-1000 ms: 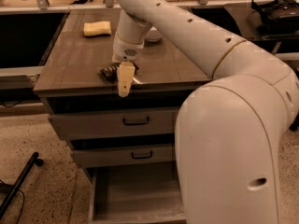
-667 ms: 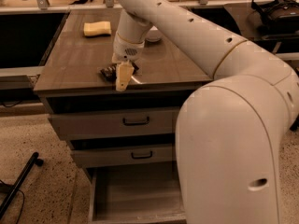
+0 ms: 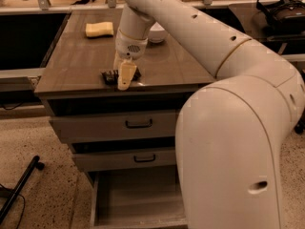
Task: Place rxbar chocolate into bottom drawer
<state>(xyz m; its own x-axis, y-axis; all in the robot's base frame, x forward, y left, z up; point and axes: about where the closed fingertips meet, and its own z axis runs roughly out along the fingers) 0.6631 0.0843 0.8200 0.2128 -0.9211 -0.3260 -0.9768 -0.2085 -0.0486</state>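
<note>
One rxbar chocolate (image 3: 109, 77) lies on the grey-brown surface (image 3: 78, 61) of the cabinet, close to its front edge and a little left of the middle; it shows as a small dark wrapper, partly covered. The single gripper (image 3: 124, 75) is down at the bar, its pale tip standing in front of the wrapper so that dark parts of the bar show to either side of it. Whether the gripper has closed on the bar cannot be told from this view. One white arm (image 3: 190, 27) reaches in from the lower right, bends through a large elbow at the right and fills much of the right half of the view. Two other things sit on the surface: one yellow sponge (image 3: 99, 29) near the back left, well apart from the bar, and one white bowl (image 3: 157, 34) at the back, half hidden behind the arm. Below the surface there are three drawers. The two upper drawers, the top one (image 3: 95, 127) and the middle one (image 3: 102, 159), each carry one black handle and are pushed in. The bottom drawer (image 3: 138, 199) is pulled out, its plain interior in view with nothing seen in it. On the speckled floor at lower left lies one black pole (image 3: 20, 189).
</note>
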